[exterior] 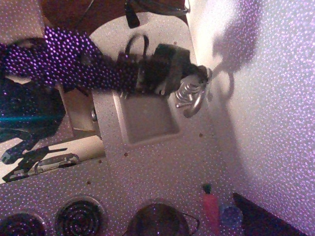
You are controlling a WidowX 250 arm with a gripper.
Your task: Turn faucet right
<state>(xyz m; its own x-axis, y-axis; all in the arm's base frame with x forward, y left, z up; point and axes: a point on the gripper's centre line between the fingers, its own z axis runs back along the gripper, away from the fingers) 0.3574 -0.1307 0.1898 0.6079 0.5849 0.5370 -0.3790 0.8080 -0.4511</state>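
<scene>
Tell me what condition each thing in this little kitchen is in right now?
faucet: no water visible, spout curving beside the sink.
hand: up against the faucet; open or shut can't be told.
sink: looks empty and dry.
pot: sitting on the stove, contents unclear.
burners: dark, nothing on them.
red bottle: cap on, near the wall.

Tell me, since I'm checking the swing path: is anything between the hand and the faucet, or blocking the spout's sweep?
Nothing visible stands between them: the hand is already up against the faucet near its base. The arched spout hangs over the edge of the sink, and no object but the hand shows beside the spout.
</scene>
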